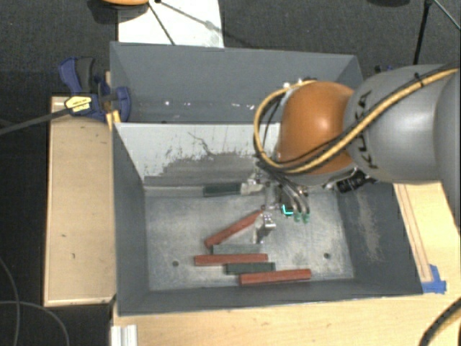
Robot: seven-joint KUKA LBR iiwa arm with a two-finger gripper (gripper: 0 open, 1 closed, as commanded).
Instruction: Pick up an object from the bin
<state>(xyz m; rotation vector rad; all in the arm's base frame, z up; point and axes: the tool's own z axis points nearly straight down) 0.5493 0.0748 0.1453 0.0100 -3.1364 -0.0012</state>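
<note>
My gripper [266, 226] is low in the middle of the bin, under the orange wrist cover. It sits right at the upper right end of a red-brown bar [230, 233] that lies slanted, its lower left end near the bin floor. Whether the bar's end is inside the gripper is hidden by the gripper's own body. Just in front of it lie a second red-brown bar [229, 260] and a dark green bar [249, 268], both flat and roughly parallel to the bin's front wall.
Another red-brown bar [275, 277] lies at the front of the bin. A dark green bar [220, 189] rests against the back wall's foot. The arm covers the bin's right back corner. Bare floor shows at the left and right.
</note>
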